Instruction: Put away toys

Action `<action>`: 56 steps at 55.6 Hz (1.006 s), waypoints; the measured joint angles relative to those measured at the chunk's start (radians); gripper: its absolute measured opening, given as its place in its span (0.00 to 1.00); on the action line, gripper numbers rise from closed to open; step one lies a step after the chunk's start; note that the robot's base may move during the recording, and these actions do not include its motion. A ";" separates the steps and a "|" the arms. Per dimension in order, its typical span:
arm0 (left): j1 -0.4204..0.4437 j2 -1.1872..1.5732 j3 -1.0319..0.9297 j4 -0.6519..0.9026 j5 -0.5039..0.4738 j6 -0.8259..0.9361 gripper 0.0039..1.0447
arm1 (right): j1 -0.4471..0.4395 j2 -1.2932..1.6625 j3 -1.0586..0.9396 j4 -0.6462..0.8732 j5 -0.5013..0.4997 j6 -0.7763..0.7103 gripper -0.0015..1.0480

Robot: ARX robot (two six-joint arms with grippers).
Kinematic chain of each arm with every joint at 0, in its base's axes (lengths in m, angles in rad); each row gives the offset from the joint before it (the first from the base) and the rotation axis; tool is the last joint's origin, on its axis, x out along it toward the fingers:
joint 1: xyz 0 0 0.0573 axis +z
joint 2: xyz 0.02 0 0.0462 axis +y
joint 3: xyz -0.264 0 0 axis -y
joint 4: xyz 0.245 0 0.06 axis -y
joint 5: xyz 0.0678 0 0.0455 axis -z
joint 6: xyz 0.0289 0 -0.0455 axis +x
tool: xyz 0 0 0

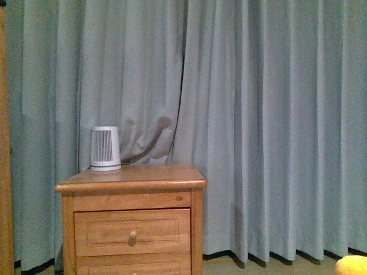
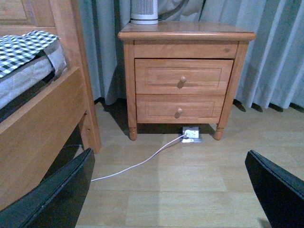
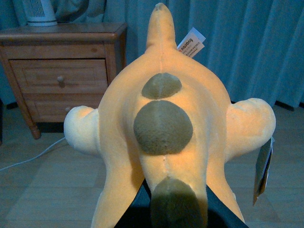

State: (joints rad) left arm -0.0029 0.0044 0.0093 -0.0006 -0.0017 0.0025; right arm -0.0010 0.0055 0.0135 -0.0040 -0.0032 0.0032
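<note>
Curtained bedroom, wooden nightstand (image 1: 132, 183). Right gripper (image 3: 178, 213) clamps the plush toy (image 3: 164, 126) above the floor (image 3: 38, 190); likely soft, light, compressible, best pinched deep across its thick body. Left gripper (image 2: 170, 156) gapes empty.

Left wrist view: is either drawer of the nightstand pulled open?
No, the upper drawer and the lower drawer both sit flush with the front of the nightstand.

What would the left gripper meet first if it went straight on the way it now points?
Probably the nightstand, near its lower drawer. From the open left gripper to it, only the floor and a white cable show, both lying below that line. Depth is unclear.
</note>
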 joint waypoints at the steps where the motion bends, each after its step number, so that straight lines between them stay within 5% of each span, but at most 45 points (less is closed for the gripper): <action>1: 0.000 0.000 0.000 0.000 0.000 0.000 0.94 | 0.000 0.000 0.000 0.000 0.000 0.000 0.06; 56: -0.001 0.000 0.000 0.000 -0.001 0.000 0.94 | 0.001 0.000 0.000 0.000 0.003 0.000 0.06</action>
State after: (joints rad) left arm -0.0036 0.0044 0.0093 -0.0006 -0.0025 0.0025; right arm 0.0002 0.0055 0.0132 -0.0044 -0.0006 0.0032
